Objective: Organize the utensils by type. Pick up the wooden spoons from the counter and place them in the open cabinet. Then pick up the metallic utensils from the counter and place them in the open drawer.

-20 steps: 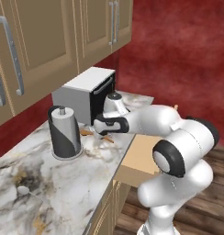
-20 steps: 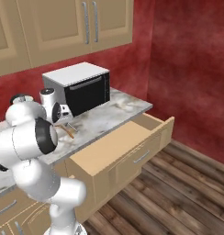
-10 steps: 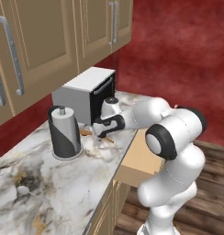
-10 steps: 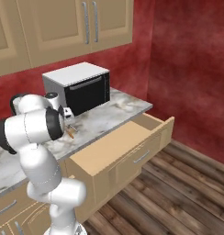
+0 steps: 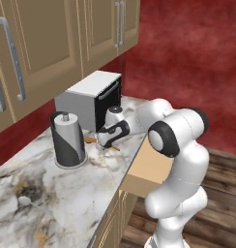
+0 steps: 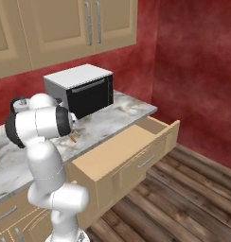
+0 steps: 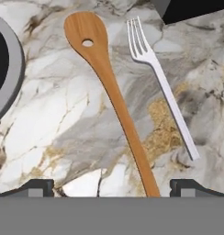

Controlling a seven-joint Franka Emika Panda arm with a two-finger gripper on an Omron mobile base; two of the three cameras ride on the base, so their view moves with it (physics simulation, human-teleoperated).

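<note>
A wooden spoon (image 7: 114,98) with a hole in its oval bowl lies on the marble counter (image 7: 49,119), its handle running down between my fingertips (image 7: 38,186). Right beside it lies a silver-grey metal fork (image 7: 160,80), tines pointing the same way. My gripper (image 7: 116,188) hangs open just above the spoon's handle end, gripping nothing. From the left base view the gripper (image 5: 106,140) sits low over the counter (image 5: 66,193) beside the paper-towel stand, with orange-brown wood (image 5: 90,140) showing next to it. A metal spoon (image 5: 24,200) lies far off at the counter's near left. The open drawer (image 6: 122,151) stands pulled out below the counter edge.
A dark paper-towel stand (image 5: 68,140) stands left of the gripper, its round base (image 7: 3,69) close to the spoon's bowl. A grey toaster oven (image 5: 91,99) sits behind. Tan wall cabinets with bar handles (image 5: 13,58) hang above. The drawer (image 5: 149,164) juts out beside my arm.
The arm's elbow has swung higher, bringing the gripper down from in front of the toaster oven to just over the wooden spoon.
</note>
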